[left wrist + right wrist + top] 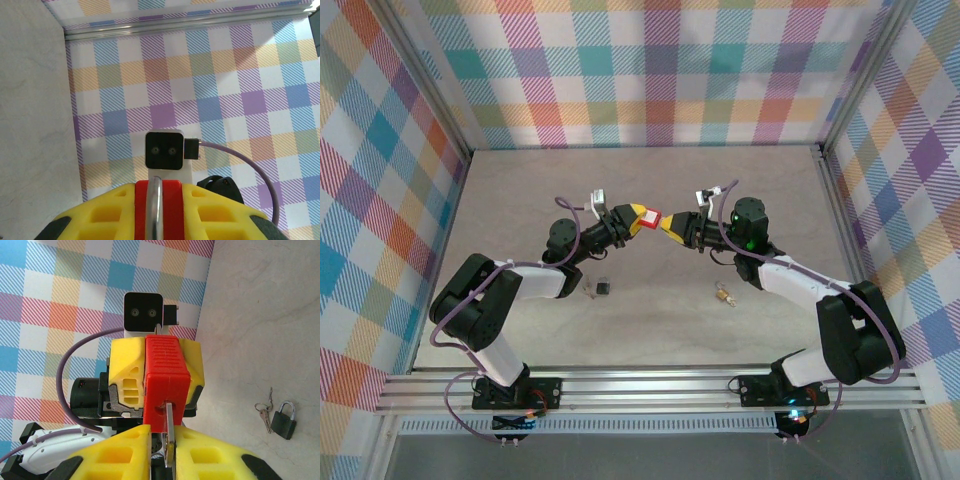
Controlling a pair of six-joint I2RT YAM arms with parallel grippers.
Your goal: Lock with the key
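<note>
— Checked walls (650, 70) are closing round a pale tabletop (650, 170). What is the left gripper (640, 217) doing?
— It is clamping its nearly closed yellow fingers (126, 371) on the red padlock (166, 382), holding it in the air right at its tips.
— And just past that?
— The key (169, 426) is sitting in the keyhole. The right gripper (672, 229) is pinching it between almost shut fingers and meeting the padlock head-on.
— Which step, then?
— Turning, I am guessing. The right wrist is needing to roll while the left is bracing the body.
— What are the cameras adding?
— The left wrist view is giving the silver shackle (156, 210), the right wrist view the keyhole. Overhead, a dark padlock (603, 288) is lying nearside of the left gripper, a brass padlock (725, 295) nearside of the right.
</note>
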